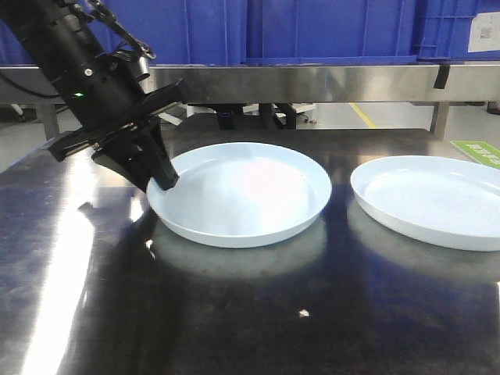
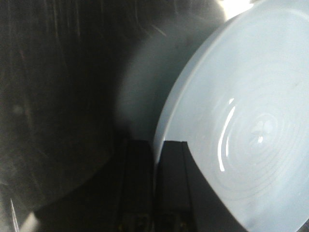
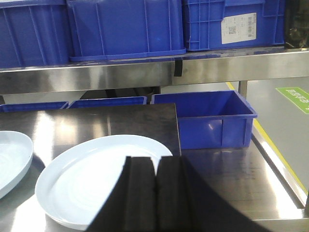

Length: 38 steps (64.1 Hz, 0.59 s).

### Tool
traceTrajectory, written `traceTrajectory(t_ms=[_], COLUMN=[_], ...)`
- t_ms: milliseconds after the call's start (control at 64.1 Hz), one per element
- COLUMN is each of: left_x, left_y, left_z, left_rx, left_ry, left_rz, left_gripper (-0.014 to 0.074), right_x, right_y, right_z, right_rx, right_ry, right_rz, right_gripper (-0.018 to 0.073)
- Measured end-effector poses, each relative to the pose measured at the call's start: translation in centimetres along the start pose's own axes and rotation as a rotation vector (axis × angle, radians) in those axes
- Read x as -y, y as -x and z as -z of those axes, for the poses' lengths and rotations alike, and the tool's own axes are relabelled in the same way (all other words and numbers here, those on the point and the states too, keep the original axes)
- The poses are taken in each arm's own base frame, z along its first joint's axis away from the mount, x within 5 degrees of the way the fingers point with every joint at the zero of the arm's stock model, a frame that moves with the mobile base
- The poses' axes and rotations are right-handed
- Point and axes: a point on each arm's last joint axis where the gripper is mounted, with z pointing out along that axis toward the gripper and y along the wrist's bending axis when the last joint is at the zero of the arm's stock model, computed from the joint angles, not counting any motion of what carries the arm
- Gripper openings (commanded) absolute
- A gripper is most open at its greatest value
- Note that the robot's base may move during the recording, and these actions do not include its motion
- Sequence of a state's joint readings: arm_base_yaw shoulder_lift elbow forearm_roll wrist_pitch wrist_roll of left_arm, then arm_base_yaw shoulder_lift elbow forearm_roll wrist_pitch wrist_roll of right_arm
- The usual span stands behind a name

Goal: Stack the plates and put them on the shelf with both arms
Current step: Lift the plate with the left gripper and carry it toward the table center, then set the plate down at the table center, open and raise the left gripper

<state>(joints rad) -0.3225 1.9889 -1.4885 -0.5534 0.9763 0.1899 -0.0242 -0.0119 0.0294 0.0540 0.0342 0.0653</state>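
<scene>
Your left gripper (image 1: 160, 178) has its black jaws pinching the left rim of the glossy, pale bluish-white, round left plate (image 1: 242, 191), which rests on the dark, scratched steel tabletop (image 1: 234, 320). The left wrist view shows the rim slotted between the two pads. The matching right plate (image 1: 430, 199) lies beside it, apart and not yet stacked. Your right gripper (image 3: 155, 162) points level above the table, off to the side of that plate, with its jaws pressed together, holding nothing. The brushed stainless steel shelf (image 1: 312, 82) runs behind the table, with big blue plastic crates (image 1: 312, 31) on it. Watch the grip: it is a one-edge pinch on a slick, shallow rim, so a lift will likely make the plate pivot and slip out, or drag its far edge across the steel. If you carry it too low, it may clip the right plate's rim and shove it away. The right jaws must spread before that arm can help.
</scene>
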Motion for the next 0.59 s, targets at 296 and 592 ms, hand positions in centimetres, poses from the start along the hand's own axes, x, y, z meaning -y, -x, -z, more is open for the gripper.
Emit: traceTrajectory(t_ms=[296,592], left_x=[0.1,1.5], left_y=[-0.2,-0.5], left_z=[0.0,1.0], left_rx=[-0.017,-0.005], left_ry=[-0.014,-0.008], left_rz=[0.009,-0.034], left_gripper=[0.0316,0.0340], right_x=[0.0,0.0], right_y=[0.0,0.0], right_z=[0.0,0.0], right_rx=[0.000,0.000], right_ry=[0.000,0.000], right_rz=[0.000,0.000], right_gripper=[0.0057,0.0057])
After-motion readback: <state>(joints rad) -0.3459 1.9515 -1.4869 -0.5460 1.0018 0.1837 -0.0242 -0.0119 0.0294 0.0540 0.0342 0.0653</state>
